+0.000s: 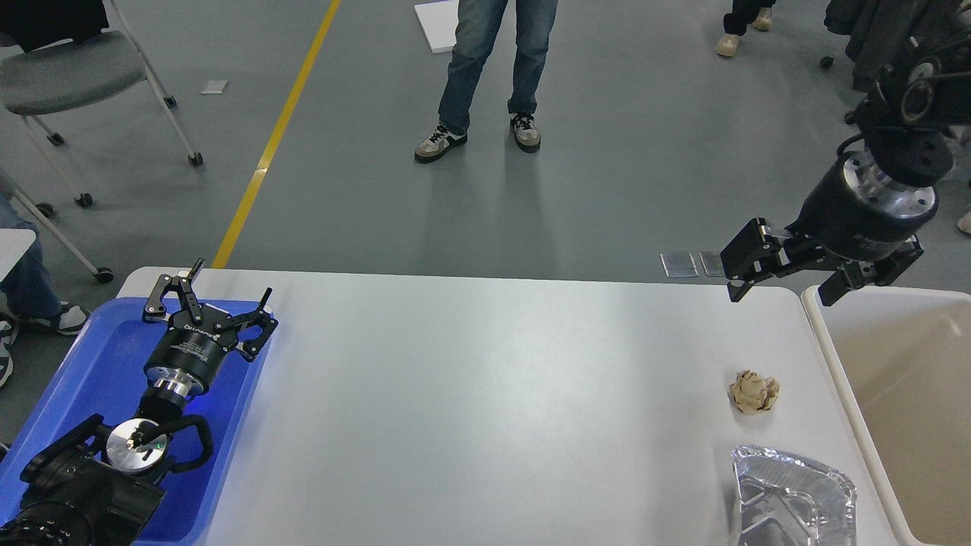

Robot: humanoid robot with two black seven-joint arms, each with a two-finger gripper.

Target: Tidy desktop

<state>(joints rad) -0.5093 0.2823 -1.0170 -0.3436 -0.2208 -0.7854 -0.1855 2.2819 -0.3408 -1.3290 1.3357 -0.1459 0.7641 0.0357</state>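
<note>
The white desktop (485, 394) fills the middle of the head view. A crumpled beige paper ball (753, 392) lies on it near the right edge. A crinkled foil tray (793, 497) sits at the front right corner. My right gripper (781, 292) hangs open and empty above the desktop's far right corner, up and back from the paper ball. My left gripper (212, 288) is open and empty over the far end of the blue tray (91, 379), at the desktop's left side.
A beige bin (903, 394) stands against the desktop's right edge. A person (493, 68) stands on the grey floor beyond the far edge. Wheeled chairs (68, 83) are at the far left and far right.
</note>
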